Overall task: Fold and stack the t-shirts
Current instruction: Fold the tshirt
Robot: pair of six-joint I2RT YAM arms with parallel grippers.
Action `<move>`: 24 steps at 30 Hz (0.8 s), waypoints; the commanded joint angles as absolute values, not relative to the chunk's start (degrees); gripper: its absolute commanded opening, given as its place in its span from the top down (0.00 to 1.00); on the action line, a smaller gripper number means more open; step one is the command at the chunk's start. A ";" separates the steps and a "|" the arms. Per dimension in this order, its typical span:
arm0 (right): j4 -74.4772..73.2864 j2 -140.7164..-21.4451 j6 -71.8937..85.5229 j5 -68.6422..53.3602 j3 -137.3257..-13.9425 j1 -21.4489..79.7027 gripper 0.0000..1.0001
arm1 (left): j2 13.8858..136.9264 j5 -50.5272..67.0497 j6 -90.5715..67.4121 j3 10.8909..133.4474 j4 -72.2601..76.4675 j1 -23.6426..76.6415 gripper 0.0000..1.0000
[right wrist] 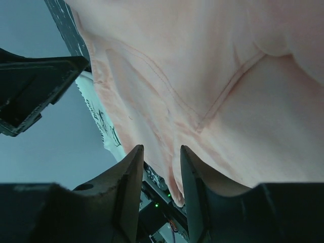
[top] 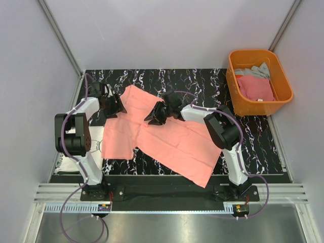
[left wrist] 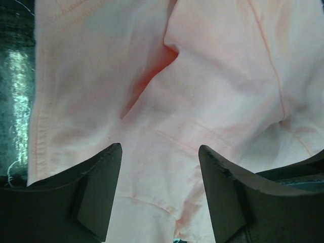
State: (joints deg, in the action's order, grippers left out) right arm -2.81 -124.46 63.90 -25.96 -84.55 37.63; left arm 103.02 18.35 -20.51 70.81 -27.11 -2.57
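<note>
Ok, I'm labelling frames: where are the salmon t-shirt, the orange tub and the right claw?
salmon t-shirt [top: 172, 144], top view, its flat middle
orange tub [top: 253, 109], top view, near wall
right claw [right wrist: 160, 150], right wrist view, between its fingertips

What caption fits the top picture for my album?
Left gripper and right gripper reach onto a salmon-pink cloth t-shirt spread on a black marbled table.

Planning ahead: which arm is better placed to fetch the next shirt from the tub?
Likely right: tub sits on its side; left gripper is farther, across the pink shirt.
</note>
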 commanded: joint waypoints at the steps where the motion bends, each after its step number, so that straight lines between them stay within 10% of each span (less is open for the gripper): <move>1: 2.02 -125.07 66.27 -24.00 -84.91 37.44 0.58 | 105.29 21.10 -19.42 73.30 -26.10 -2.55 0.33; 24: 3.52 -128.85 68.73 -25.75 -83.32 37.44 0.52 | 109.42 18.80 -20.30 75.76 -25.05 -2.55 0.43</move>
State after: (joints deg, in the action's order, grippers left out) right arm 2.00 -127.98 67.77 -25.30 -82.30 37.43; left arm 108.88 18.74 -20.45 72.88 -26.92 -2.50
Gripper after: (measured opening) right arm 0.477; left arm 0.575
